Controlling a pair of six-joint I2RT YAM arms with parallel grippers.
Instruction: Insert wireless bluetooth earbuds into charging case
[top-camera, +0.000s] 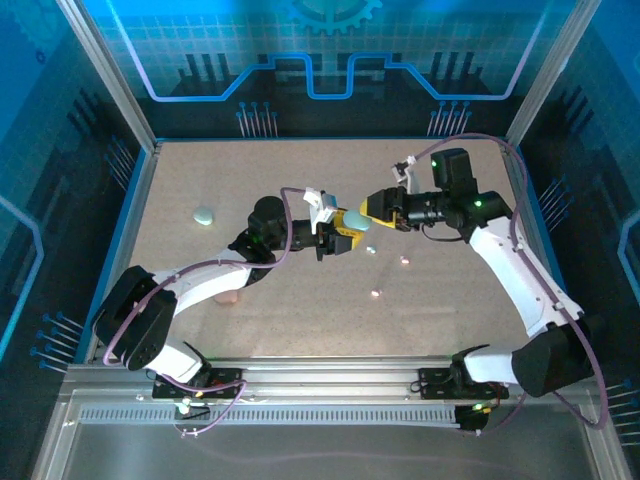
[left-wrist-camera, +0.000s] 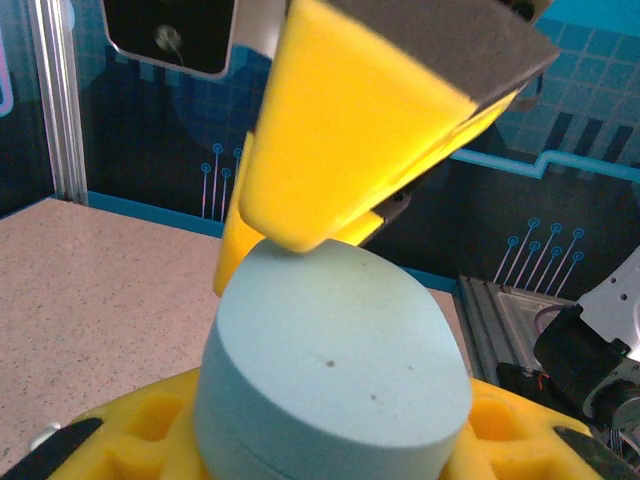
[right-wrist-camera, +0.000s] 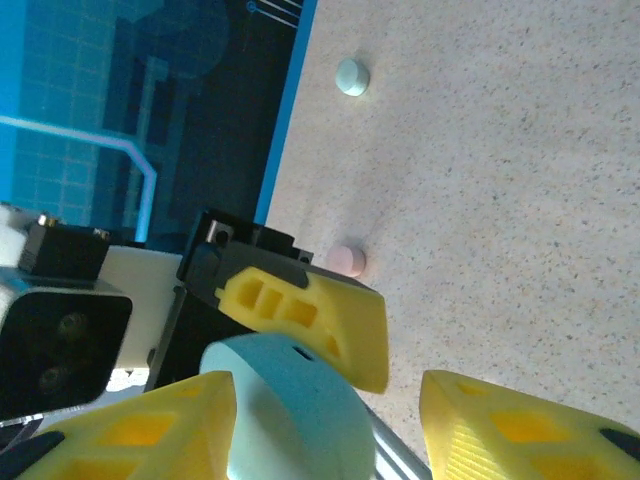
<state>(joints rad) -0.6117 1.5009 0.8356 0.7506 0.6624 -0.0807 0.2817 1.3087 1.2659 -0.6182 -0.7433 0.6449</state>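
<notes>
From where I stand, everything turns on the pale blue charging case (left-wrist-camera: 330, 370). It is clamped in the left end effector (top-camera: 345, 238), which is shut narrow on its lower part. It looks raised high over the bench (top-camera: 300, 330). Its broad oval face is turned toward the right end effector (top-camera: 372, 210), which meets it head-on from the opposite side.

The jaws of the right end effector stand about half apart and reach around the case. In the left wrist view one yellow finger (left-wrist-camera: 370, 130) touches the far rim of the case. In the right wrist view there is a free gap between the case and the other finger (right-wrist-camera: 520, 430), so I judge it is not gripping. I can see no open seam (the lid seems closed, I think).

The earbuds are not at the case. They lie on the bench as small bright specks, on the side of the case toward the arm bases. The nearest earbud (top-camera: 371, 250) is just beside the case, the second earbud (top-camera: 405, 261) is further out on the right arm's side, and the third earbud (top-camera: 376, 292) is further toward the bases. They are too small to tell how they lie.

Since the left arm is busy with holding, the right arm is the nearer free one to reach them, once the lid is up.
</notes>
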